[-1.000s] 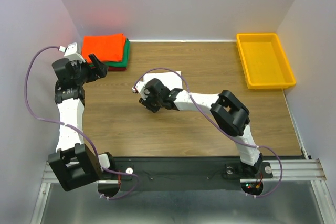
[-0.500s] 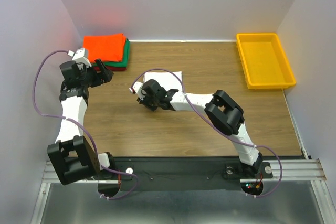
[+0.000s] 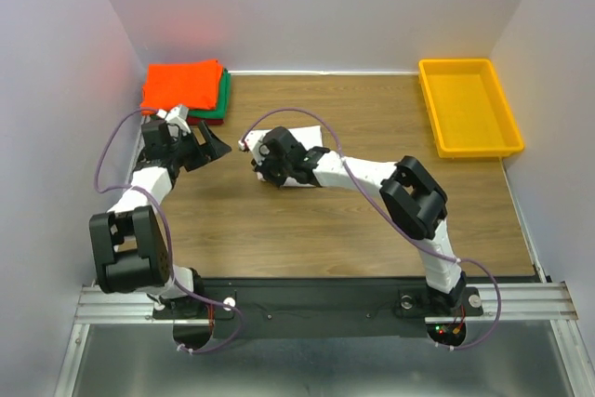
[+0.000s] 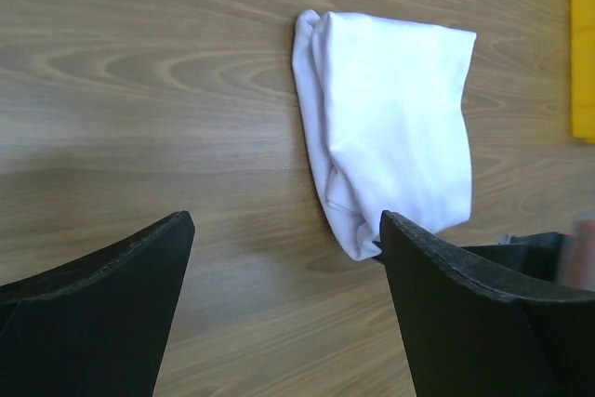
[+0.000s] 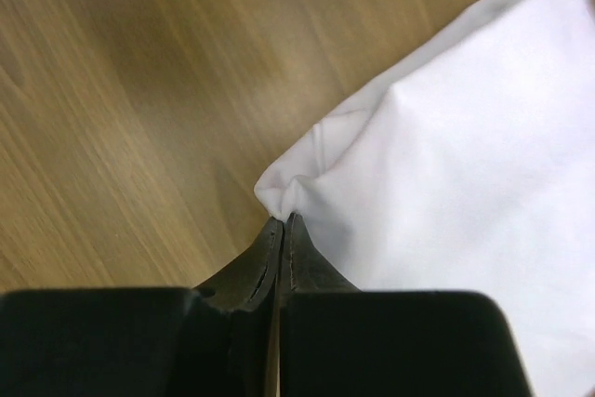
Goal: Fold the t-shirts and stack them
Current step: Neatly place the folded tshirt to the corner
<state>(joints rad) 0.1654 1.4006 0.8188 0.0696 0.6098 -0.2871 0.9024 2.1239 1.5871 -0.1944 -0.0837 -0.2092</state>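
White t-shirt pinched by right claw; left claw spread wide, holding nothing.

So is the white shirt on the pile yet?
No, the white shirt lies on the table, apart from the pile in the corner.

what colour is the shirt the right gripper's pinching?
Plain white. The shirt shows best in the left wrist view, lying folded on the wood table.
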